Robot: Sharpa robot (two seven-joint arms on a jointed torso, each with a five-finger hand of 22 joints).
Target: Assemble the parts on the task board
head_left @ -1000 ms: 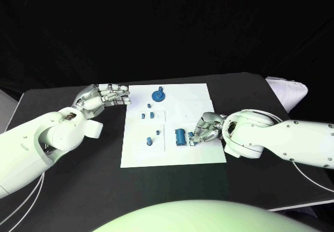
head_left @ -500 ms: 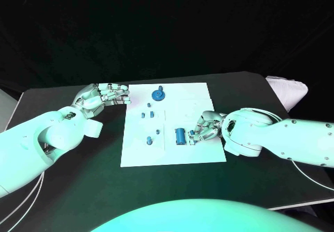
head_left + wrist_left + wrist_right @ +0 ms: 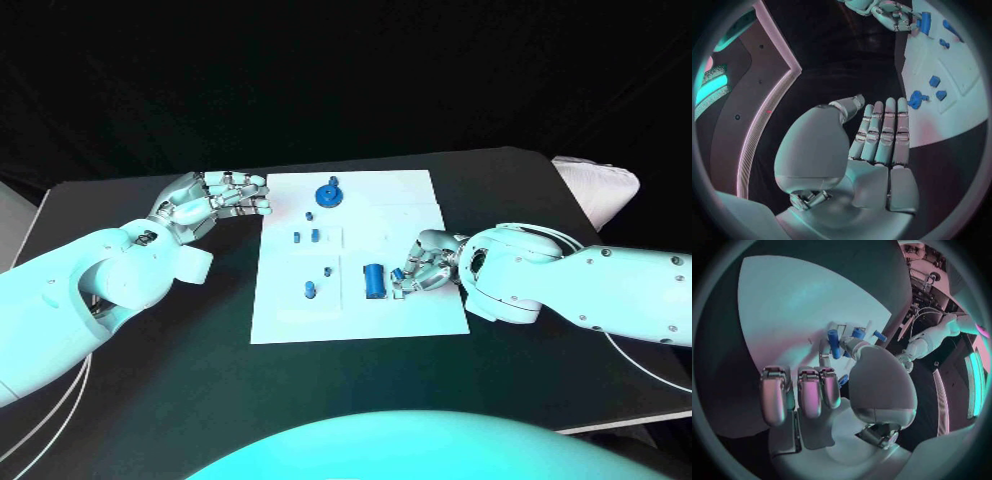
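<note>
- Head view: the task board point(image 3: 378, 300) lies flat in the middle of the black tabletop point(image 3: 173, 380), with its long sides running away from the robot.
- Small blue parts sit on it: a round part point(image 3: 330, 195) near the far edge, a pair of small parts point(image 3: 306, 237) below that, two small parts point(image 3: 309, 291) nearer the robot, and a cylinder part point(image 3: 375, 280) towards the board's right side.
- The right robot hand point(image 3: 421, 268) hovers over the board's right portion, just beside the cylinder part, fingers curled towards it.
- In the right wrist view, a blue piece point(image 3: 834, 343) stands between the thumb and fingertips point(image 3: 831, 390) of that robot hand point(image 3: 826, 390); whether it is actually pinched cannot be told, as the contact is hidden.
- The left robot hand point(image 3: 216, 200) sits at the board's far left corner, over the tabletop just beside the board's edge.
- The left wrist view shows this robot hand point(image 3: 873, 145) with fingers straight and close together, the thumb set apart, holding nothing; the round part point(image 3: 916, 98) lies on the board point(image 3: 942, 120) just beyond the fingertips.
- A pale object point(image 3: 599, 190) lies at the tabletop's far right edge, well apart from the board.
</note>
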